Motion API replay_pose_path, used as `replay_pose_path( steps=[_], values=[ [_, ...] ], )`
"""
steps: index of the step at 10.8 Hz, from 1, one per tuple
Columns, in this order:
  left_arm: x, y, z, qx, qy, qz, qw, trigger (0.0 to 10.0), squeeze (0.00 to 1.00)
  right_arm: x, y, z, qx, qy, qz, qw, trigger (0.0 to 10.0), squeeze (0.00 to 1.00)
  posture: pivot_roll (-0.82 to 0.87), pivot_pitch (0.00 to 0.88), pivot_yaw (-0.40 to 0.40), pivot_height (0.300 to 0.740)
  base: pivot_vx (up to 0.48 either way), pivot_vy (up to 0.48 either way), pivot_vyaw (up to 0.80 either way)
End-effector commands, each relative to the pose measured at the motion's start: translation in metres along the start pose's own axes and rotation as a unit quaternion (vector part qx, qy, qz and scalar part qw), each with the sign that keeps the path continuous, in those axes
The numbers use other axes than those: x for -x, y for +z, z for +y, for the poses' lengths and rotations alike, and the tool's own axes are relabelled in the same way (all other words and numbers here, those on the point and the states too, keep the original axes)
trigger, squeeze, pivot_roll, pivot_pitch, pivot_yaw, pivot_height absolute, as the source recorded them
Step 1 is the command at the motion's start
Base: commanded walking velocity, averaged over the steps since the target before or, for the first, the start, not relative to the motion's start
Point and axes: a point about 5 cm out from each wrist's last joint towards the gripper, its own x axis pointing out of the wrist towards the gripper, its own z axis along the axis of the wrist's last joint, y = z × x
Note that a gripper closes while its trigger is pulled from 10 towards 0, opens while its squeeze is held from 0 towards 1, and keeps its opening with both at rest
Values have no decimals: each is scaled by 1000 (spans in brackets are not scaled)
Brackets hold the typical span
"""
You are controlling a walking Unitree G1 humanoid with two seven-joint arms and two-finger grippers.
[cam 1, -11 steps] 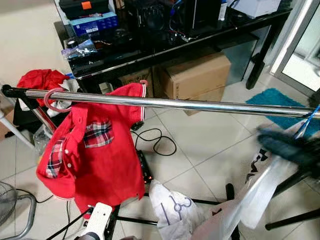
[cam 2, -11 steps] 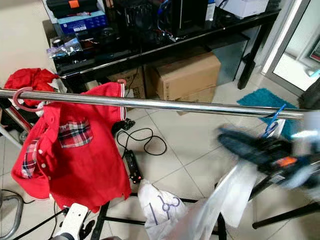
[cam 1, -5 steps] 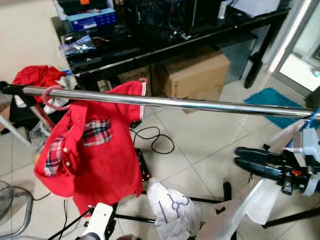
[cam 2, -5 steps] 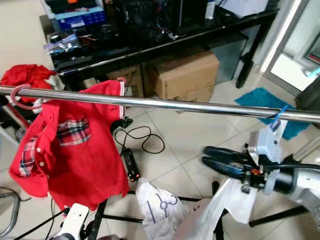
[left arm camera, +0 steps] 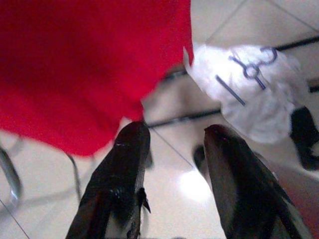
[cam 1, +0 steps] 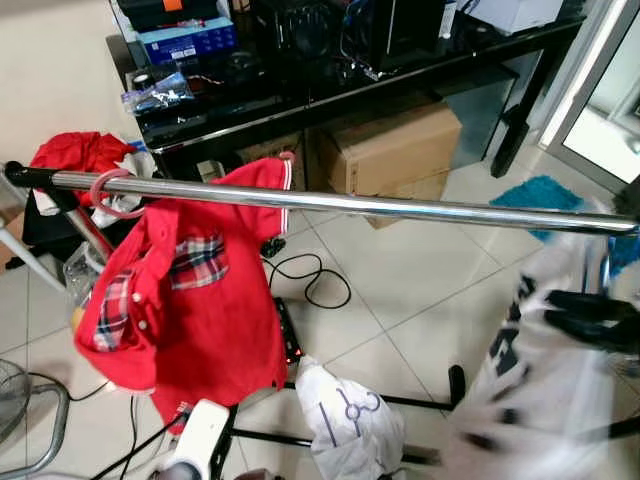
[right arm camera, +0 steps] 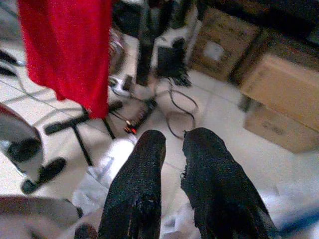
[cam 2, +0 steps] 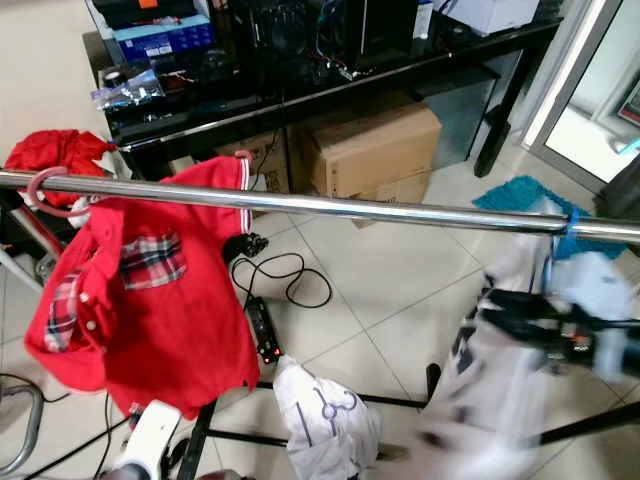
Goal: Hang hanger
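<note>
A chrome rail [cam 1: 400, 207] runs across at chest height. At its left end a red shirt [cam 1: 190, 310] hangs on a pink hanger [cam 1: 105, 195]. At the right end a blue hanger [cam 2: 571, 222] hooks over the rail, carrying a white printed garment [cam 1: 530, 380] that is blurred. My right gripper [cam 2: 487, 318] is beside that garment below the rail, fingers slightly apart and holding nothing; the right wrist view also shows this gripper [right arm camera: 173, 142]. My left gripper [left arm camera: 172, 132] hangs low under the red shirt, open and empty.
A crumpled white cloth [cam 1: 345, 420] lies on the rack's black base. A power strip and cable [cam 1: 290, 330] lie on the tiled floor. Cardboard boxes [cam 1: 395, 150] sit under a cluttered black table [cam 1: 330, 90]. A teal mat [cam 1: 545, 195] lies at the right.
The right gripper has moved lower, staying near the rail's right end. The white garment, draped low before, now hangs more upright under the rail and is blurred.
</note>
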Motion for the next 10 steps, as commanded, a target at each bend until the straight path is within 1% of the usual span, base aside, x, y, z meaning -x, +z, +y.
replay_pose_path(
  steps=[1, 2, 3, 4, 5, 6, 7, 8, 9, 10],
  values=[
    [-3, 13, 9, -28, 13, -33, 999, 10000, 0, 7, 3, -4, 15, -9, 5, 1000, 10000, 0, -126, 45, 82, 740, 0, 0, 0],
    [-5, 26, 17, -46, 27, -69, 996, 10000, 0, 9, 6, -8, 20, -17, 0, 1000, 10000, 0, -126, 43, 83, 740, 0, 0, 0],
    [-6, 43, 28, -67, 45, -108, 991, 10000, 0, 11, 14, -13, 33, -30, -23, 999, 10000, 0, -121, 35, 83, 740, 0, 0, 0],
    [-6, 57, 33, -96, 50, -148, 983, 10000, 0, 4, 36, -17, 43, -65, -104, 992, 10000, 0, -122, 30, 81, 740, 0, 0, 0],
    [-6, 64, 33, -109, 51, -168, 978, 10000, 0, -3, 49, -13, 40, -63, -151, 986, 10000, 0, -123, 29, 81, 740, 0, 0, 0],
    [-6, 74, 31, -127, 46, -199, 971, 10000, 0, -16, 57, -1, 40, -30, -174, 983, 10000, 0, -131, 25, 86, 740, 0, 0, 0],
    [-7, 81, 18, -169, 20, -222, 960, 10000, 0, -27, 51, 5, 35, 4, -160, 986, 10000, 0, -129, 20, 79, 740, 0, 0, 0],
    [-8, 85, 11, -190, 7, -235, 953, 10000, 0, -28, 50, 13, 28, 37, -157, 987, 10000, 0, -129, 20, 79, 740, 0, 0, 0],
    [-9, 88, 9, -184, 9, -239, 953, 10000, 0, -25, 49, 15, 26, 45, -147, 988, 10000, 0, -129, 17, 78, 740, 0, 0, 0],
    [-10, 91, 6, -185, 6, -246, 951, 10000, 0, -21, 45, 14, 22, 40, -137, 989, 10000, 0, -131, 16, 79, 740, 0, 0, 0]
  ],
)
